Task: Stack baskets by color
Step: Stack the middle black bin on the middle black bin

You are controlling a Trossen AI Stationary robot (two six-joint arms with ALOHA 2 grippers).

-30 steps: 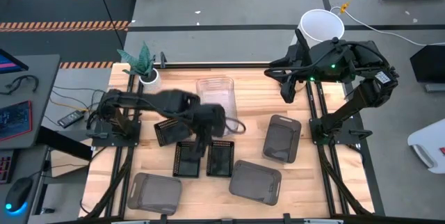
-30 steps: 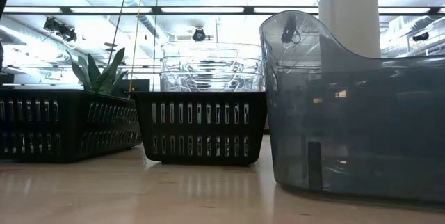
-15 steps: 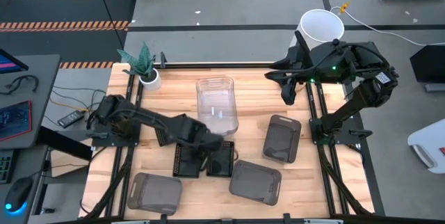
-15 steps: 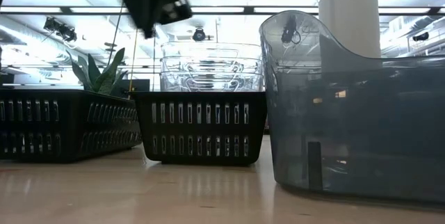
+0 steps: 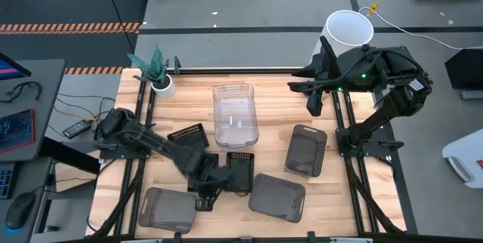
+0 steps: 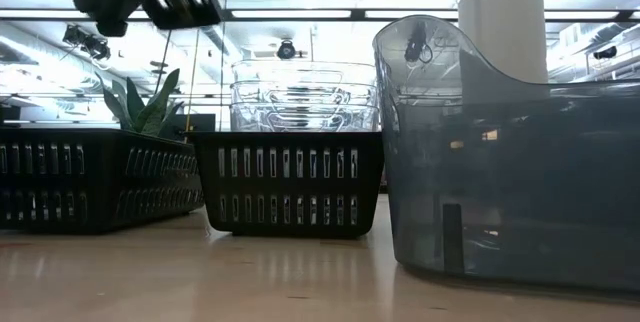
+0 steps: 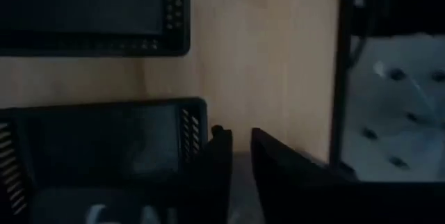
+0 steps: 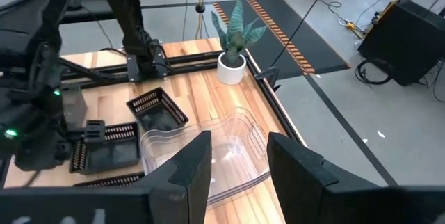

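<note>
- Left end effector (image 5: pixel 209 178) has swung from mid-counter toward the front and now sits over the middle black slatted basket (image 5: pixel 205 196).
- Its fingers have narrowed and are now nearly shut, holding nothing. The left wrist view shows the rim below them.
- The basket is still at its earlier spot. The low view shows a slatted piece up in the air under the arm, but that is part of the gripper, so I judge no basket is being lifted.
- Other two black baskets are on the counter (image 5: pixel 272 99): one tilted (image 5: pixel 187 133) near the left arm, one (image 5: pixel 241 171) just beside the end effector. Likely drop target is one of these.
- Clear baskets (image 5: pixel 235 115) are already nested in one pile at centre-back.
- Three grey baskets (image 5: pixel 306 150) (image 5: pixel 277 197) (image 5: pixel 167 209) are apart, not stacked yet.
- Right end effector (image 5: pixel 313 101) is parked at back right, fingers spread, holding nothing, unchanged.
</note>
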